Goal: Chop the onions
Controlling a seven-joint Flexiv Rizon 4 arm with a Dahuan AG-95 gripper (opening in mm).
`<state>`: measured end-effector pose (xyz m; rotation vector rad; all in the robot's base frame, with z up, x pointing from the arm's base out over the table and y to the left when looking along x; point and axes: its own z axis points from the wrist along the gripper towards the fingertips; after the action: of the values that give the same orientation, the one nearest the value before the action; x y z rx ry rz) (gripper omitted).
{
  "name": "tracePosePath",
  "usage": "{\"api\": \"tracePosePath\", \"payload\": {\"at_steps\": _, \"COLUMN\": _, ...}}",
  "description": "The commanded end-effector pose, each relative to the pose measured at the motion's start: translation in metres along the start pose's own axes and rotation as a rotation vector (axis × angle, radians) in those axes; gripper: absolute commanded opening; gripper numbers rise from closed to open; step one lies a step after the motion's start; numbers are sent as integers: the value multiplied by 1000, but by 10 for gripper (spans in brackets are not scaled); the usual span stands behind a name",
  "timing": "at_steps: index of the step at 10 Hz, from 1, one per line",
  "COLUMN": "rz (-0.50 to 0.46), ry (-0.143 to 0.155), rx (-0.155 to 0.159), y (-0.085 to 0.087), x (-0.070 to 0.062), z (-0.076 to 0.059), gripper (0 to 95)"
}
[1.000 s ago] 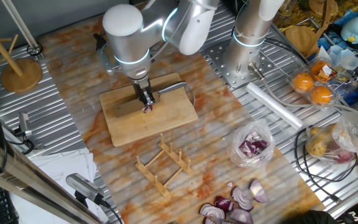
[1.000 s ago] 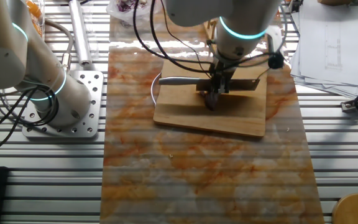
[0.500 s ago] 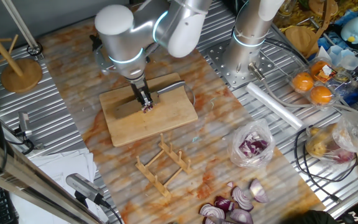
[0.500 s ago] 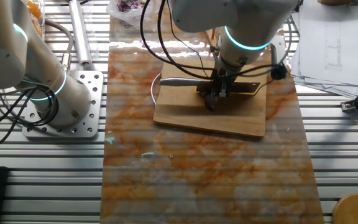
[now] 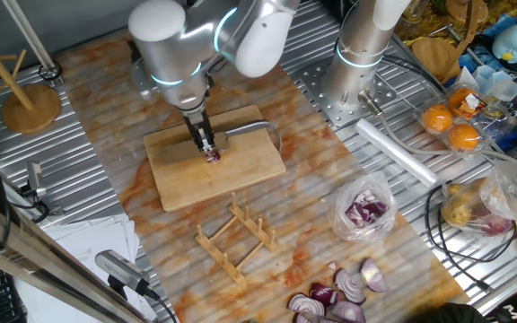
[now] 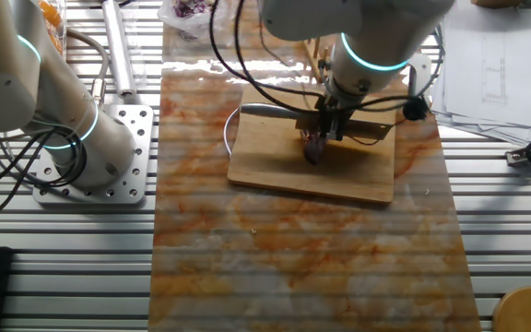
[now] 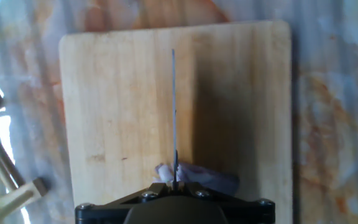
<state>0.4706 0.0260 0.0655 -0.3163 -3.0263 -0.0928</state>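
Hand view: gripper [image 7: 174,186] clenched on knife [image 7: 173,112] hides part of the onions [image 7: 197,176] on cutting board [image 7: 117,99].

The cutting board [image 5: 214,161] is pale, matt wood with fine grain. The knife [image 7: 173,112] blade looks like thin, smooth metal. Under the board lies a glossy mat [image 6: 302,249], marbled orange and grey. The table [image 6: 63,267] is ribbed, shiny metal.

A wooden rack [image 5: 236,235] lay at the cutting board's [image 5: 187,179] five o'clock; purple onion wedges [image 5: 339,296] and a bagged heap [image 5: 364,212] sat farther that way.
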Motion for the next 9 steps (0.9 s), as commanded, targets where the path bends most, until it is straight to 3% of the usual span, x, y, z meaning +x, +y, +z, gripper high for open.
{"api": "tracePosePath", "payload": {"at_steps": 1, "rz": 8, "ry": 5, "rx": -15, "y": -3, "x": 2, "z": -4, "gripper": 0}}
{"api": "tracePosePath", "payload": {"at_steps": 6, "rz": 14, "ry": 11, "rx": -23, "y": -4, "x": -3, "z": 6, "gripper": 0}}
{"api": "tracePosePath", "payload": {"at_steps": 9, "rz": 28, "ry": 21, "rx": -62, "y": -4, "x": -8, "z": 15, "gripper": 0}}
